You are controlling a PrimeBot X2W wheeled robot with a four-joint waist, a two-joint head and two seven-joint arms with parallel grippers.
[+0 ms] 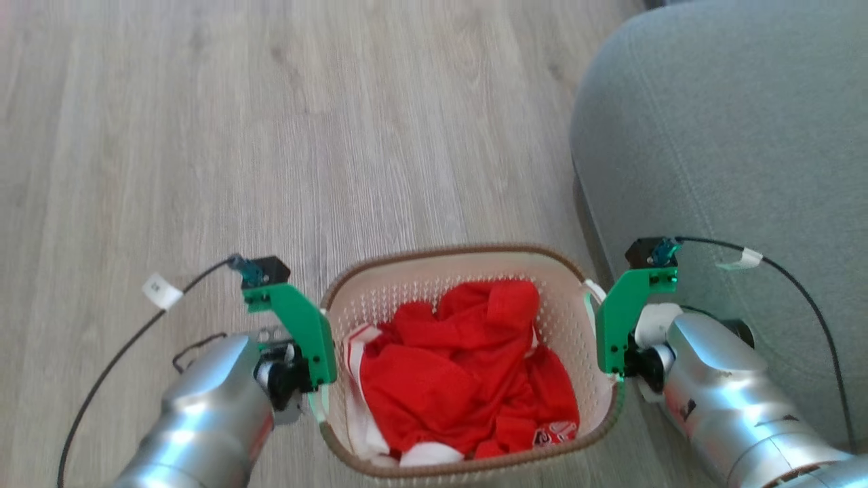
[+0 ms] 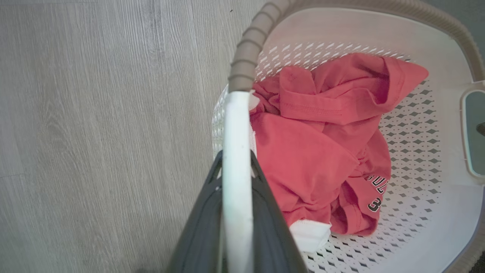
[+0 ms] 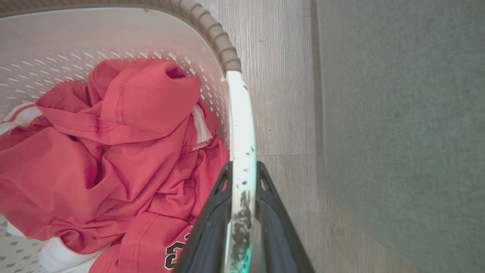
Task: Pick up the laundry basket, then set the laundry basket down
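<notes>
The cream-white laundry basket [image 1: 563, 318] with a brown woven-look rim sits between my two arms, low in the head view, holding red clothes [image 1: 468, 373]. My left gripper [image 2: 235, 161] is shut on the basket's white left handle [image 2: 237, 129], its dark fingers clamping each side. My right gripper [image 3: 243, 168] is shut on the scuffed white right handle [image 3: 242, 125]. In the head view the left gripper [image 1: 319, 383] and the right gripper [image 1: 607, 339] sit at the basket's two sides under green mounts. I cannot tell whether the basket rests on the floor.
A grey upholstered sofa [image 1: 732, 149] stands close on the right, beside the right arm. Pale wood floor [image 1: 271, 135] stretches ahead and to the left. Black cables loop off both wrists.
</notes>
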